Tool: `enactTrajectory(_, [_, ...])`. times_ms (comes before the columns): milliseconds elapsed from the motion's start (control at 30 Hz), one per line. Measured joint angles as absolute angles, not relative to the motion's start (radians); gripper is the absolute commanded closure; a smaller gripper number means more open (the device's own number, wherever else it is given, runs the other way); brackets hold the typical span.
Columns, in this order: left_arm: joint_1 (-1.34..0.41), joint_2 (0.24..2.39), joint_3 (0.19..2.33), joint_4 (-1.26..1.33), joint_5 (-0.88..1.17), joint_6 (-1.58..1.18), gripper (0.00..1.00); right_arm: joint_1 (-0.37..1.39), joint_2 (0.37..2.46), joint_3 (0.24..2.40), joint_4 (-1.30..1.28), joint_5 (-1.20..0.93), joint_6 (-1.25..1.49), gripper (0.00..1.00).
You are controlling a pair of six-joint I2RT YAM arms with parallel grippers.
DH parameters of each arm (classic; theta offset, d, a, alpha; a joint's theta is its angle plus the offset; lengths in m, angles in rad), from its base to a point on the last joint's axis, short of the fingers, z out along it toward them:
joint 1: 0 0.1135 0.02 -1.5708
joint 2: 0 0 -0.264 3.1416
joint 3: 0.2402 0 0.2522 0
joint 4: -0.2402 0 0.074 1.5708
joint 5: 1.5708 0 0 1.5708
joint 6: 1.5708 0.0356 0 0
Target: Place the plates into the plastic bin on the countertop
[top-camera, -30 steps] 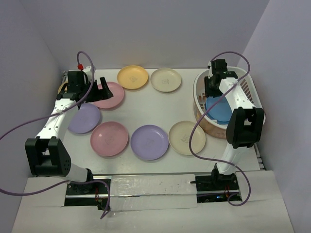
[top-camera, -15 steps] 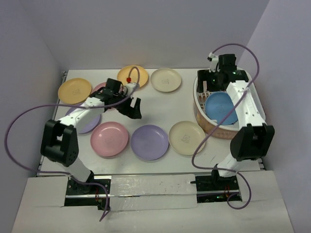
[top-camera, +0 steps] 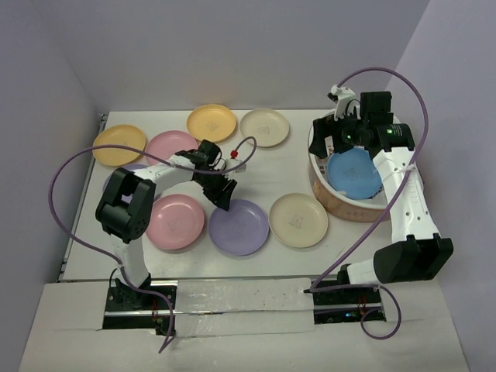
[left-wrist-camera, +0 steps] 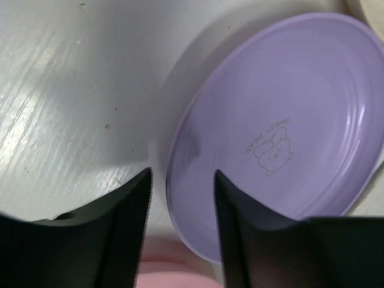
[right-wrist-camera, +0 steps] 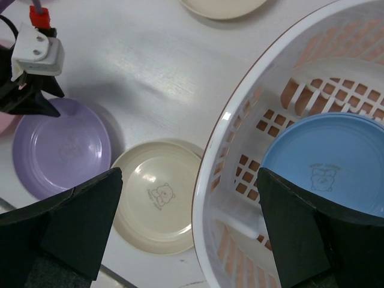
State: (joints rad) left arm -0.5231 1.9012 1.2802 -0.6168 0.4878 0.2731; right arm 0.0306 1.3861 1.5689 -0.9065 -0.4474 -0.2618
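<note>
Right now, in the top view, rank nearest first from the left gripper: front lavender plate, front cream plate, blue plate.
1. Front lavender plate, at the left gripper.
2. Front cream plate, farther right.
3. Blue plate, inside the bin, far right.

lavender plate [left-wrist-camera: 282,120]: right side cut by the edge, lower rim behind the left gripper [left-wrist-camera: 181,174].
bin [right-wrist-camera: 240,150]: right and lower parts cut off.
far cream plate [right-wrist-camera: 225,6]: only a strip at the top edge.

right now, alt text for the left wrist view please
The left gripper, jaws open, straddles the left rim of a lavender plate with a bear print at its centre. The plate lies on the white countertop, and a sliver of a pink plate shows at the bottom edge.
</note>
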Motion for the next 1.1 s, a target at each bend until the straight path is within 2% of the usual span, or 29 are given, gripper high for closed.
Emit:
enactTrajectory(33, [-0.529,1.906,1.28,-0.617,0.484,0.281,0.64,0.033,1.386,1.564,-0.911,-0.45,-0.265,0.0])
enactTrajectory(167, [-0.539,1.921,1.28,-0.615,0.472,0.292,0.81,0.049,1.385,1.561,-0.915,-0.457,-0.274,0.0])
enactTrajectory(367, [-0.54,1.929,1.28,-0.614,0.458,0.291,1.0,0.088,1.372,1.532,-0.916,-0.456,-0.271,0.0])
enactTrajectory(633, [-0.533,1.895,1.286,-0.655,0.452,0.289,1.0,0.174,1.329,1.451,-0.896,-0.434,-0.226,0.0])
enactTrajectory(867, [-0.474,1.815,1.389,-0.708,0.501,0.233,1.0,0.214,1.29,1.377,-0.884,-0.444,-0.223,0.01])
enactTrajectory(967, [-0.426,1.777,1.431,-0.715,0.542,0.195,1.0,0.237,1.28,1.341,-0.887,-0.456,-0.256,0.07])
enactTrajectory(1100, [-0.312,1.748,1.467,-0.713,0.621,0.123,1.0,0.353,1.264,1.258,-0.886,-0.431,-0.285,0.15])
